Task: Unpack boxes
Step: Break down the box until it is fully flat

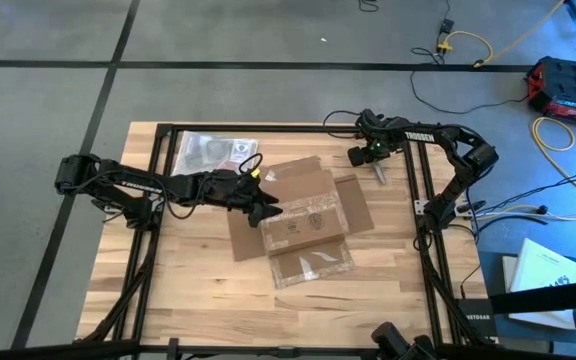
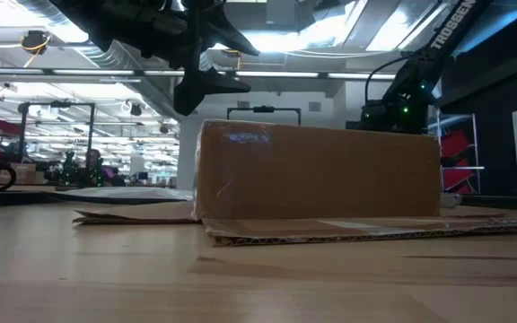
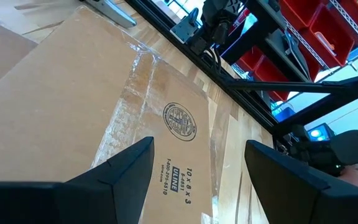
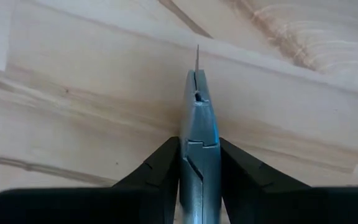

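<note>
The brown cardboard box [image 1: 306, 222] rests upside down in the middle of the table, flaps spread flat around it, with shiny clear tape on its upturned bottom; the low view shows its side [image 2: 317, 170]. My left gripper [image 1: 266, 212] hovers open just above the box's left end, its fingers [image 3: 124, 167] apart over the printed label. Beyond the box's far right corner, my right gripper [image 1: 376, 158] points down at the bare table, shut on a silvery utility knife [image 4: 199, 130]. My right gripper pinches the knife's grey metal handle [image 4: 199, 155] between its two fingers [image 4: 161, 163], which lie along it. The gripper comes from above, pointing steeply down. The thin blade [image 4: 197, 55] sticks out past the fingertips toward the wood; whether its tip touches the table, I cannot tell.
A clear plastic bag [image 1: 206, 150] with a small red-and-blue object [image 1: 240, 150] lies at the far edge, left of the box. Black frame rails [image 1: 423, 200] run along the table's sides. Bare wood lies near the front edge [image 1: 228, 300].
</note>
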Robot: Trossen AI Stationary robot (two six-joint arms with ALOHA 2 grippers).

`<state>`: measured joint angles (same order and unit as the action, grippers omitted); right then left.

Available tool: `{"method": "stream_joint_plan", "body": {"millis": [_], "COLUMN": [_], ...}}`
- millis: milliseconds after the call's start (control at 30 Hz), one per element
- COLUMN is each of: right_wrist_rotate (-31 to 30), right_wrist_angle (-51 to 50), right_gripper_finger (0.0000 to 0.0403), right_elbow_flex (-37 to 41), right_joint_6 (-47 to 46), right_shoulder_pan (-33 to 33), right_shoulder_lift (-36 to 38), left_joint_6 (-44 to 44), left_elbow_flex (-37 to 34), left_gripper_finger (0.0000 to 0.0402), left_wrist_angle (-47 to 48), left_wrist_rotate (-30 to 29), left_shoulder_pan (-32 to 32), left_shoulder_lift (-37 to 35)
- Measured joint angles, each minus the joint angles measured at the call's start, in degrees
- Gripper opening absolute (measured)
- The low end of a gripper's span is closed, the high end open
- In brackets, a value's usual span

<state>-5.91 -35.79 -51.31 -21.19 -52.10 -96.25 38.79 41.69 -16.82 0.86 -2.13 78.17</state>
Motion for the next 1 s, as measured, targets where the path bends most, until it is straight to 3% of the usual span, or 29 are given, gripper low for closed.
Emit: {"method": "stream_joint_plan", "body": {"millis": [300,700,1000], "right_wrist_rotate": [0.0,0.5,-0.1], "right_wrist_angle": [0.3,1.2,1.0], "right_gripper_finger": [0.0092,0.0225,0.0244], "right_elbow_flex": [-0.1,-0.1,-0.1], "right_joint_6": [0.5,0.5,0.2], "right_shoulder_pan": [0.0,0.0,0.0], "right_shoulder_lift": [0.0,0.0,0.0], "left_joint_6": [0.0,0.0,0.0], "left_elbow_flex": [0.0,0.0,0.0], "left_gripper_finger": [0.0239,0.0239,0.0239], "left_wrist_angle": [0.0,0.0,0.0], "left_wrist_rotate": [0.0,0.0,0.0], "left_shoulder_pan": [0.0,0.0,0.0], "left_shoulder_lift": [0.0,0.0,0.0]}}
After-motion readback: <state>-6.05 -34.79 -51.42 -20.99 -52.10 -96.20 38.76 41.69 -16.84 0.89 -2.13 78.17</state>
